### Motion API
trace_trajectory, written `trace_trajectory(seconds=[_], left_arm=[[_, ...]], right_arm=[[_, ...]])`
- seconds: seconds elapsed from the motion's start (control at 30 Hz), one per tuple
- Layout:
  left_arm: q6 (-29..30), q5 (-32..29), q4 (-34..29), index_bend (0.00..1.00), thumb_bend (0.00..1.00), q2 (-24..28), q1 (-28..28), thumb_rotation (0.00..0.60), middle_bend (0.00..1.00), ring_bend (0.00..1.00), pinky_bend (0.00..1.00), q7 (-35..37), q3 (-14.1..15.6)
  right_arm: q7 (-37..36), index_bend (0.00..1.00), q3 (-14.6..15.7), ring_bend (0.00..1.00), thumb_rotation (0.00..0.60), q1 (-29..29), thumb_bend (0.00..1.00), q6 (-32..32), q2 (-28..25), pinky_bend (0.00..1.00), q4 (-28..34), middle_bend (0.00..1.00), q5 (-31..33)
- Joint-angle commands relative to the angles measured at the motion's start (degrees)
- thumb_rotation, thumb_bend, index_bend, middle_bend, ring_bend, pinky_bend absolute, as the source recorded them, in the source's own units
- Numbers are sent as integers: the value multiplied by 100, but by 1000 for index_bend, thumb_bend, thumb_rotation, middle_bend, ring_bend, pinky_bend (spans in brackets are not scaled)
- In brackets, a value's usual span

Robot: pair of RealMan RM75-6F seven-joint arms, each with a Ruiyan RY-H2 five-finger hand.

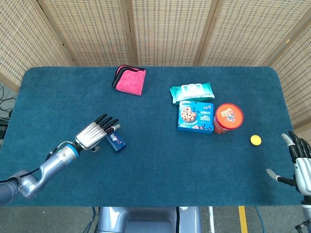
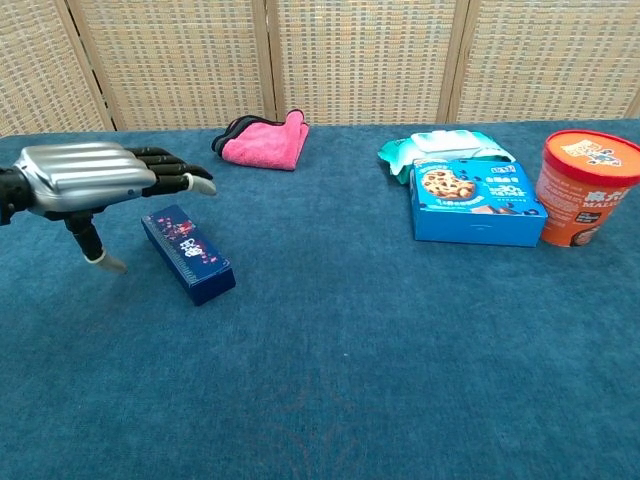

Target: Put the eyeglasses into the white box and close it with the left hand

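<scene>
No eyeglasses and no white box show in either view. A small dark blue box (image 1: 115, 141) lies flat on the blue table left of centre, also in the chest view (image 2: 187, 253). My left hand (image 1: 95, 132) hovers just left of it with fingers stretched out over its far end, holding nothing; in the chest view the left hand (image 2: 95, 180) is above and left of the box, thumb hanging down clear of it. My right hand (image 1: 302, 162) stays at the table's right front edge, fingers spread, empty.
A folded pink cloth (image 1: 129, 79) lies at the back. Right of centre sit a green wipes pack (image 1: 192, 91), a blue cookie box (image 1: 196, 116) and an orange tub (image 1: 228, 117). A small yellow disc (image 1: 255, 140) lies near the right edge.
</scene>
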State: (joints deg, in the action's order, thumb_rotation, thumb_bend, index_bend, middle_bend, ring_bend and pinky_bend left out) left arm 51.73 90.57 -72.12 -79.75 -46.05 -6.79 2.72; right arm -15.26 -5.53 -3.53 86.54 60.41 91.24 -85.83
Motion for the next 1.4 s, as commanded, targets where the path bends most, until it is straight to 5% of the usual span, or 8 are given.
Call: trace_trajectory(seconds=[0.03, 0.63, 0.83, 1.07, 1.4], left_arm=[[-287, -228, -179, 0, 58, 61, -69, 600, 0, 0, 0, -302, -15], [-744, -857, 556, 4, 152, -816, -240, 600, 0, 0, 0, -1343, -368], [-908, -1099, 647, 115, 178, -999, -308, 600, 2, 0, 9, -1614, -454], [-864, -1183, 854, 436, 228, -1251, -359, 600, 413, 245, 229, -1683, -539], [-636, -1114, 1077, 554, 274, -1402, -304, 600, 555, 366, 283, -1571, -536]], right_arm=[[-14, 0, -7, 0, 600, -6, 0, -15, -4, 0, -5, 0, 16], [-59, 0, -27, 0, 600, -23, 0, -69, -34, 0, 13, 0, 75], [-88, 0, -32, 0, 600, -36, 0, -103, -44, 0, 4, 0, 91], [-118, 0, -29, 0, 600, -32, 0, -101, -48, 0, -8, 0, 89], [-168, 0, -24, 0, 600, -30, 0, -100, -52, 0, -30, 0, 77]])
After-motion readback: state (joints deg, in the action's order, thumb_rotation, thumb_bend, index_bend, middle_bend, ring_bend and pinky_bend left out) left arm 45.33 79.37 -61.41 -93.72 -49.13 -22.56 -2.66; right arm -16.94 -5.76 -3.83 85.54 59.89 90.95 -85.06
